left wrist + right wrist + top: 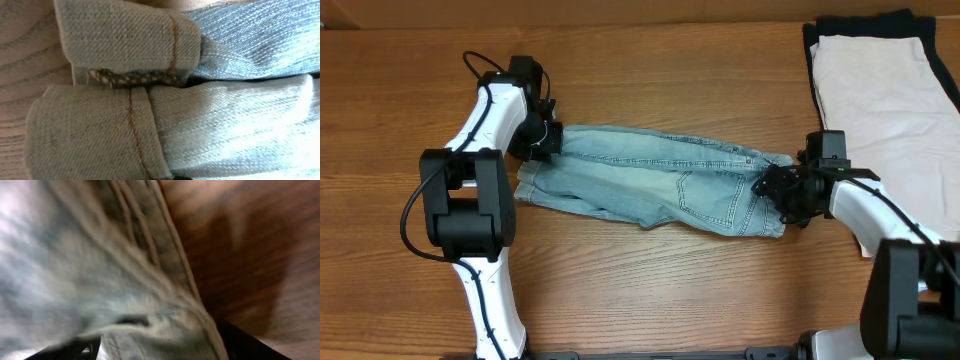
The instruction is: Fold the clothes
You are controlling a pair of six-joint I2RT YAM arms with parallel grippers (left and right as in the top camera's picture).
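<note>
Closest to us is bare worktop (650,290). Past that, the denim shorts (660,185) lie flat across the middle, running 9 o'clock to 3 o'clock. They look doubled lengthwise, with a back pocket facing up.

The left tool (545,140) sits on the leg end at about 9 o'clock and is clenched on the hems. Its wrist view shows turned-up cuffs (120,45), one stacked over the other. The right tool (778,192) is at the waist end, 3 o'clock. That wrist view is mostly blurry denim, but the tool is still open and closing, not gripping yet.

Handling-wise, we'd guess this denim is on the heavy, stiff side for cloth. It should hold a crease and not slip much, but the thick cuffs and waistband will fight a tight fold, and the middle will sag if lifted. Nothing here is fragile. We'd take it by the two ends, cuffs and waistband, pinching both layers so they don't slide apart.

Further back at 1 o'clock, not touching the denim, the cream-white shorts (880,90) lie flat on a black garment (860,20). Those look thinner and floppier to us.
</note>
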